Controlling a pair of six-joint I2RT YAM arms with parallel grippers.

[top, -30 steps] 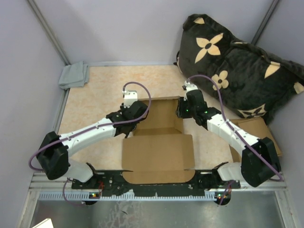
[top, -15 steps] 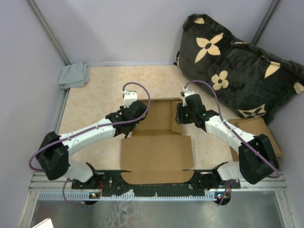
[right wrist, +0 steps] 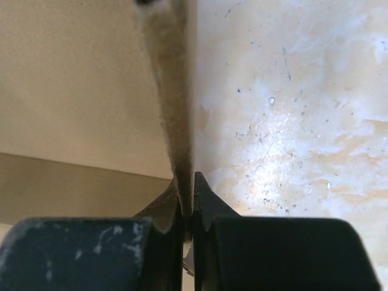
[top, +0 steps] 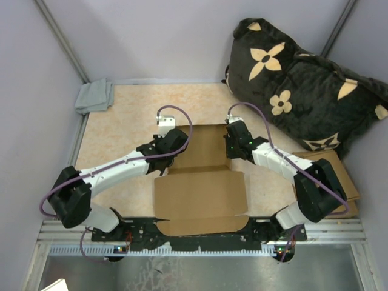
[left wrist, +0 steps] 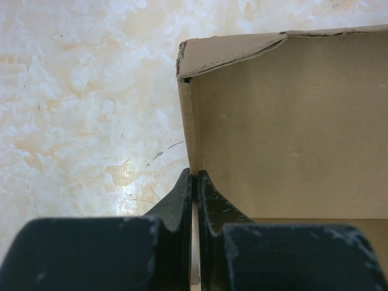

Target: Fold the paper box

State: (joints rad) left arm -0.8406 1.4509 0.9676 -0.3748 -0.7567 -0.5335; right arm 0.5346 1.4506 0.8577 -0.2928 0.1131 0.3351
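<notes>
Our left gripper (left wrist: 194, 177) has its fingers drawn almost together, pinching the upright left side wall of the paper box (top: 203, 182); in the left wrist view the thin cardboard edge runs down into the narrow slit between the two black fingers. Our right gripper (right wrist: 187, 185) is drawn just as narrow on the opposite, right side wall, which stands blurred and close in its own wrist view, with the box's inner floor to its left and the table (top: 121, 121) to its right. From above we see the box in the middle of the pale marbled table between both arms, its far half with raised walls, its near panel lying flat toward the bases. A grey cloth (top: 95, 96) lies at the far left corner, a dark flowered cushion (top: 303, 85) leans at the far right, and flat cardboard sheets (top: 330, 163) lie beneath the right arm.
</notes>
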